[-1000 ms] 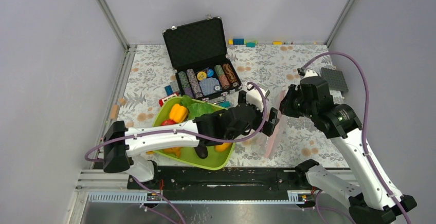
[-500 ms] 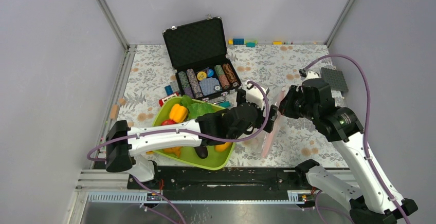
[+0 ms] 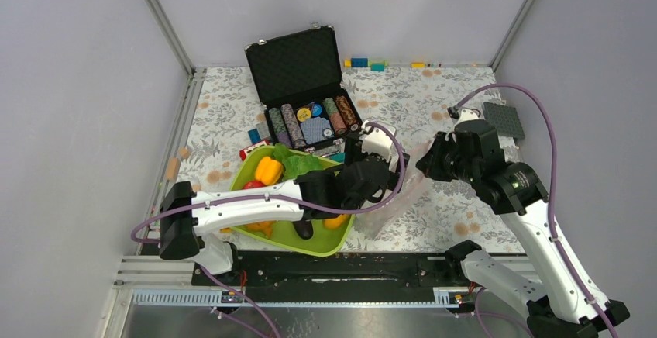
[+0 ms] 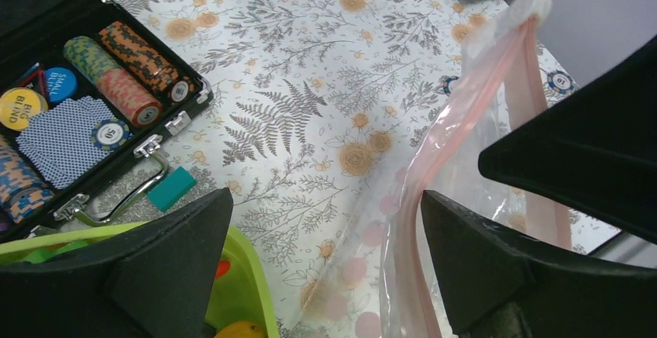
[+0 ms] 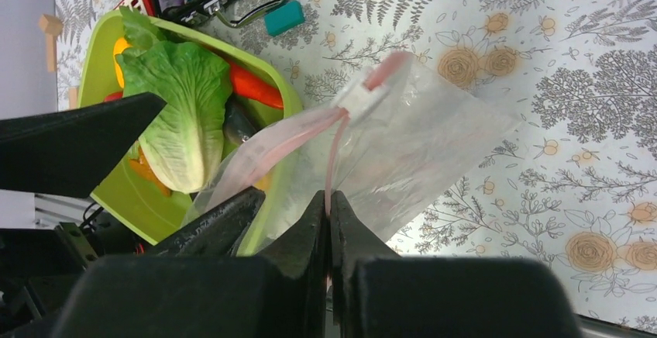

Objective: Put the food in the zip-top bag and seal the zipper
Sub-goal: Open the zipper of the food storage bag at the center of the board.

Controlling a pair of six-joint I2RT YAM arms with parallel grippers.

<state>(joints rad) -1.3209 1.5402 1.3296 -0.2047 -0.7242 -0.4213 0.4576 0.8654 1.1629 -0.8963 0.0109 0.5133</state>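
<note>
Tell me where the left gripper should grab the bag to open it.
The free pink lip of the bag, opposite the lip the right gripper pinches. Approach from the tray side: that lip stands on edge between the left gripper's open jaws, so closing should catch it.

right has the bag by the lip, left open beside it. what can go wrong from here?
1. The right gripper pinches only the thin zipper; the limp bag could slip out if tugged.
2. The left gripper is open with the strip close to one finger; closing may miss it or catch both lips.
3. The food, like the lettuce, is in the tray; a sagging mouth may make items miss.
</note>
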